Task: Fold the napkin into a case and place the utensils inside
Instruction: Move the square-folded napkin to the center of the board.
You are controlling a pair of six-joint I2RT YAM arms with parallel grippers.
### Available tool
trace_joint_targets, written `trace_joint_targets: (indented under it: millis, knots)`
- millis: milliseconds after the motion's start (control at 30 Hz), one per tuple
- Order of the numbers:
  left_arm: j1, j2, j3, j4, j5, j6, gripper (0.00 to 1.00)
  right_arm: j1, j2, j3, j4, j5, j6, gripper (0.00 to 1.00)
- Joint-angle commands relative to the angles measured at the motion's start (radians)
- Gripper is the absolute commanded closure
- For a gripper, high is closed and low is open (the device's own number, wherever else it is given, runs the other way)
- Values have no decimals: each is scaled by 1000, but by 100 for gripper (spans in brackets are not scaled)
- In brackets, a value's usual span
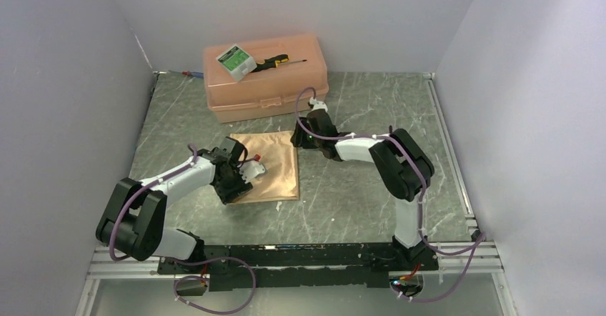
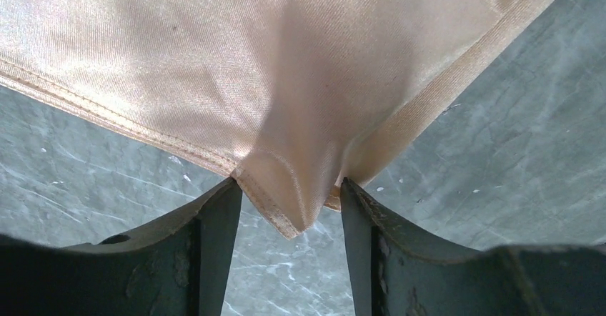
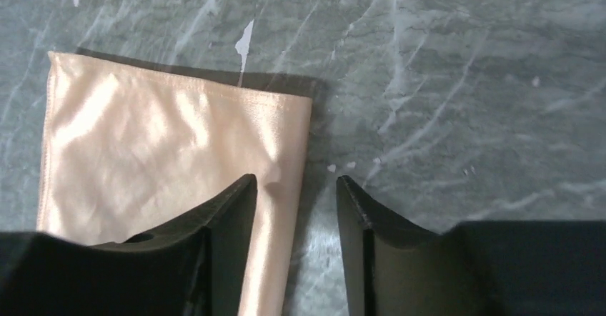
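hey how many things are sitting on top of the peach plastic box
2: a green-and-white packet on the lid's left part, and a screwdriver just right of it. Anything inside the box is hidden.

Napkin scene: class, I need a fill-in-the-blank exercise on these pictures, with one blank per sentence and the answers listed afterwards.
1. A black-and-yellow ____ lies on the lid of the peach box.
2. A ____ of the napkin sits between the fingers of the left gripper.
3. The right gripper is ____, over the napkin's edge, holding nothing.

Answers: screwdriver; corner; open.
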Motion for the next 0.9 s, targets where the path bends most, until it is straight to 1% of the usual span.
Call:
trace_joint_targets:
  millis: [0, 133, 233, 367, 600, 700, 767, 833, 867]
  knots:
    - [1, 8, -20, 59, -62, 25, 43, -6, -126, -34, 50, 38, 9, 47]
    - [1, -4, -34, 64, -73, 38, 44, -36, -126, -57, 37, 21, 27, 43]
    - [1, -11, -45, 75, -79, 45, 45, -55, -69, -48, 56, -32, 67, 43]
    - [1, -4, -38, 70, -86, 37, 46, -56, 24, 15, 44, -84, 97, 42]
    - [-1, -7, -48, 84, -96, 44, 46, -49, 66, 15, 101, -168, 167, 43]
    - [0, -2, -50, 90, -99, 44, 46, -48, 80, 11, 111, -183, 194, 46]
    - [0, -1, -50, 91, -99, 44, 46, -45, 89, 10, 112, -175, 200, 52]
    - [1, -1, -48, 93, -100, 45, 46, -44, 95, 17, 103, -166, 202, 60]
    - [1, -1, -47, 94, -100, 45, 46, -44, 93, 15, 104, -156, 204, 67]
